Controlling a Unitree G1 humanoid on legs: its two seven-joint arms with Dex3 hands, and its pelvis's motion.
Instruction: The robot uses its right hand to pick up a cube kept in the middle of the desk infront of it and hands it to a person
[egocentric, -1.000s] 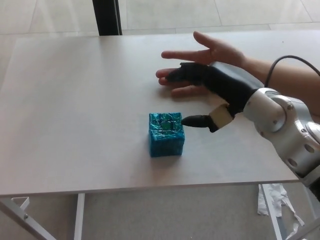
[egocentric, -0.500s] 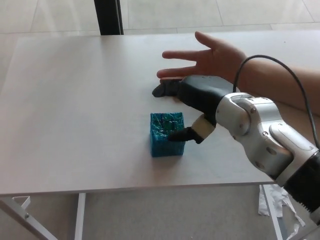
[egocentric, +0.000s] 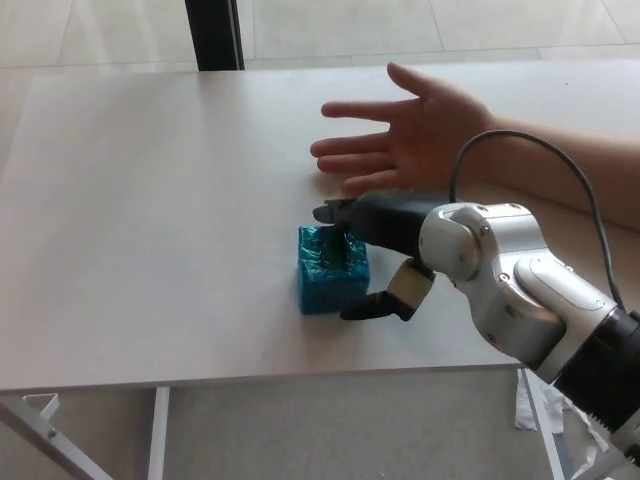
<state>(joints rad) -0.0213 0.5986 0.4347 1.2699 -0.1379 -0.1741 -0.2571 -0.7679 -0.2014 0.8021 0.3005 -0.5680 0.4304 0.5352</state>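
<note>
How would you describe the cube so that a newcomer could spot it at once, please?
Look to the pale desk, near its front edge and about midway across. The cube sits there, the robot's right hand spread around it and a person's open hand waiting beyond. It is the only shiny teal thing there.

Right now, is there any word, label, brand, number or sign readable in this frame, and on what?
None can be read.
The blue cube shows only a crinkled pattern, no letters.
The right hand, its silver arm, the person's hand and the desk carry no visible marking.
</note>
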